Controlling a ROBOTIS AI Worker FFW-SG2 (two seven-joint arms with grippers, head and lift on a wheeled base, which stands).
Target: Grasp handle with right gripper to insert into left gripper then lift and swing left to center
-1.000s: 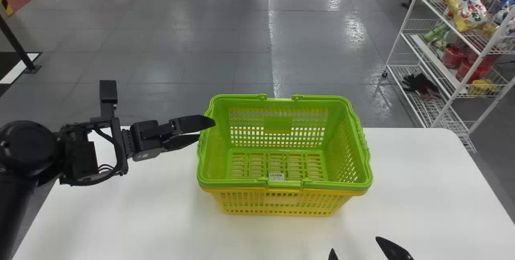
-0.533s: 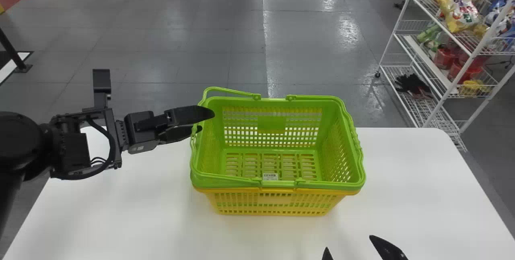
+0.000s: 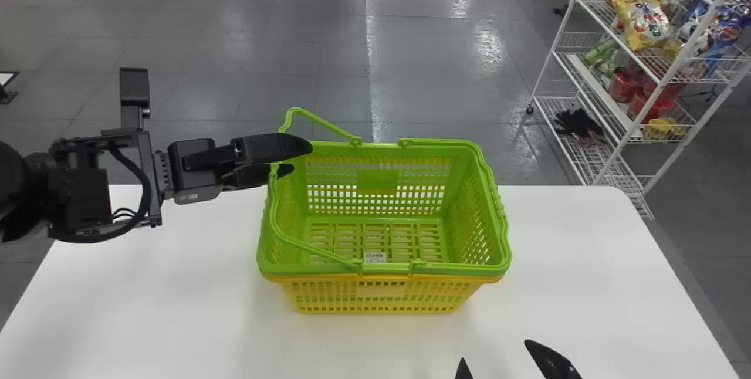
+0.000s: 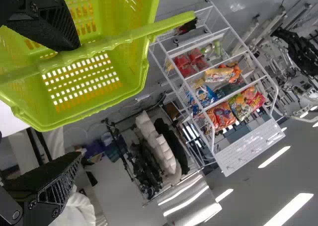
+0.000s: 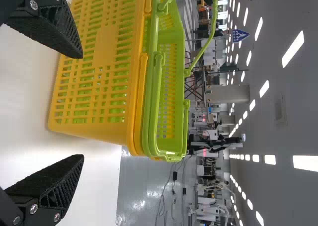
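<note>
Standing beyond baskets [image 3: 457,269], wire shelves [image 3: 670,74], snack bags [image 3: 644,24]

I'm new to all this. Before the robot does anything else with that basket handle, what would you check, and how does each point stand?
1. Raised handle tilted up off the green basket's rim: ok.
2. Left gripper closed on that handle: not ok; its fingers are wide apart.
3. Right gripper grasping the handle: not ok; it is open and away from it.
4. Green basket nested in the yellow basket, upright on the table: ok.
5. Raised handle resting firmly on a left finger: cannot tell.
</note>
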